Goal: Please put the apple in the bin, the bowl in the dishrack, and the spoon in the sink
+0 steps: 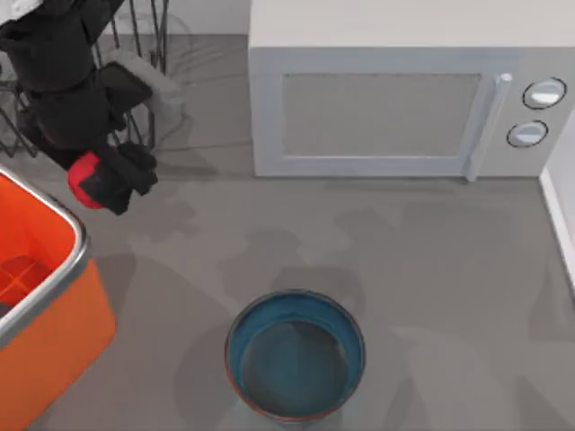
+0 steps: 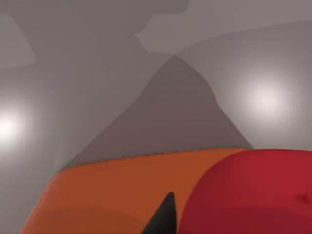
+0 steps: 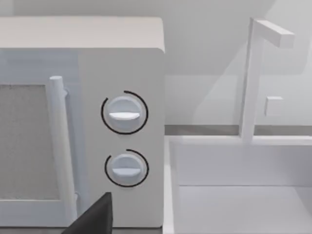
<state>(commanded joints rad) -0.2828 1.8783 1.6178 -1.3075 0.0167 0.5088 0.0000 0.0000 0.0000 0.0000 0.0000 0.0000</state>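
Your left gripper (image 1: 108, 184) sits at the upper left of the top view, clamped around the small bright-red rounded apple (image 1: 84, 180), which it holds above the grey tabletop (image 1: 404, 242) just beyond the silver-grey rim of the large bright-orange rectangular bin (image 1: 54, 305) at the lower left. In the left wrist view the apple (image 2: 253, 195) looms close, with the bin (image 2: 122, 190) beside it. The black thin-wire dishrack (image 1: 144, 36) stands behind the arm. The round deep bowl, teal-blue inside with a reddish-brown rim (image 1: 295, 355), rests at bottom centre, well apart. A white microwave oven (image 1: 395, 99) fills the upper right. You cannot tell your right gripper's state; its wrist view faces the microwave's dials (image 3: 124, 113) and the white sink (image 3: 239, 195).
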